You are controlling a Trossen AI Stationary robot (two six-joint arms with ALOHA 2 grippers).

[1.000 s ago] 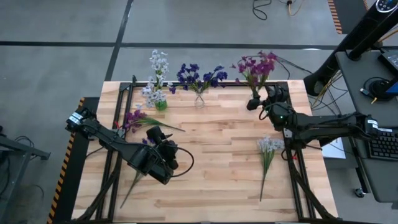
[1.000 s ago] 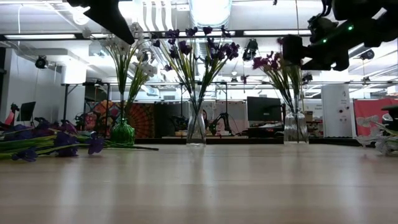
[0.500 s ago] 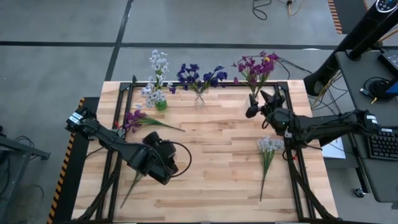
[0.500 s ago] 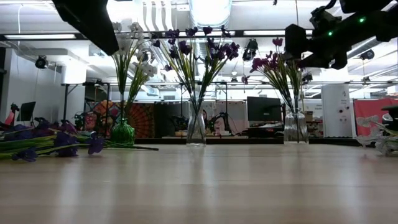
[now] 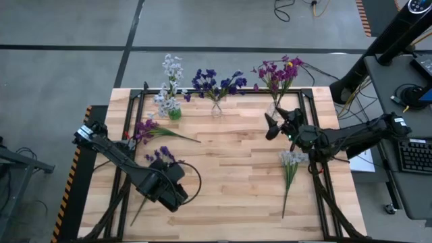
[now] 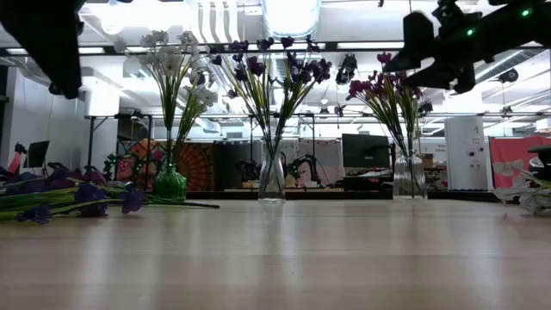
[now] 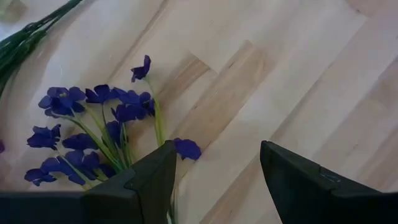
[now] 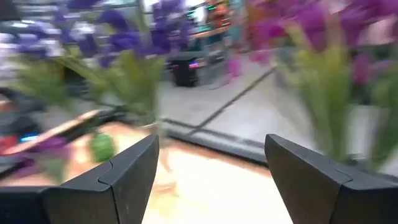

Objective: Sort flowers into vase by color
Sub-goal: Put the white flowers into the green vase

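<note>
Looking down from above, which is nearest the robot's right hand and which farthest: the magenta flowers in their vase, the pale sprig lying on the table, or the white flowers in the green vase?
Measured from the right hand, high view:
1. Magenta flowers in vase, just beyond it at the back edge.
2. Pale sprig, lying flat on the table nearer the front; close to the first, but slightly farther.
3. White flowers in green vase, far across at back left.

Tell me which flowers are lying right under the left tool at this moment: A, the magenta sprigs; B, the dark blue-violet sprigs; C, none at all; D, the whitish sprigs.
B: the left wrist view shows the dark blue-violet sprigs lying on the wooden table just ahead of the open left tool; the whitish sprigs lie over on the right side, near the right arm.
</note>
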